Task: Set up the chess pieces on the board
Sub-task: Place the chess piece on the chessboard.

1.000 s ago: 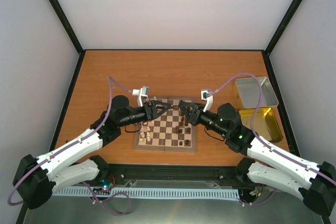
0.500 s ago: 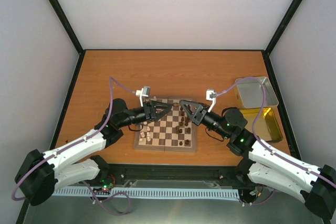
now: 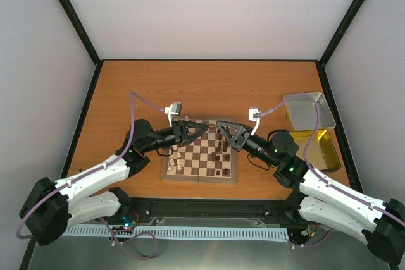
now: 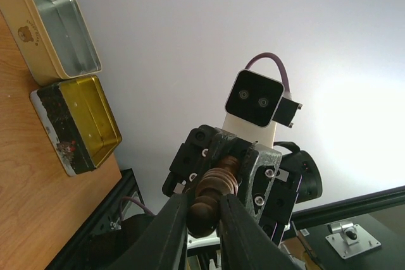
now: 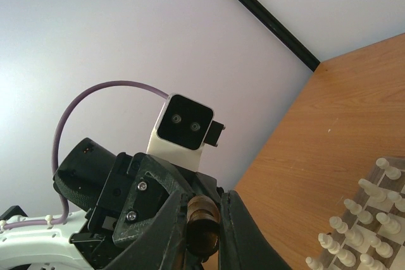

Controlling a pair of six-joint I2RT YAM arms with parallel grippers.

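Above the far edge of the board (image 3: 199, 177) my two grippers meet tip to tip with one dark brown chess piece (image 4: 218, 178) between them. The left gripper (image 4: 205, 210) is shut on its rounded head. The right gripper (image 5: 204, 199) is shut on the other end of the same chess piece (image 5: 205, 219). From above, the left gripper (image 3: 201, 128) and right gripper (image 3: 221, 126) hide all but a small part of this piece. Several dark chess pieces (image 3: 223, 150) stand on the board's right half. Cream chessmen (image 3: 179, 159) stand on its left side.
An open silver tin (image 3: 308, 110) and a gold tin (image 3: 314, 147) lie at the table's right side, also seen as the silver tin (image 4: 57, 26) and gold tin (image 4: 82, 118). Cream chessmen (image 5: 361, 232) show at the right wrist view's lower right.
The left gripper's jaws have closed onto the dark piece that the right gripper holds. The right gripper rose and turned early on, then both arms stayed nearly still.
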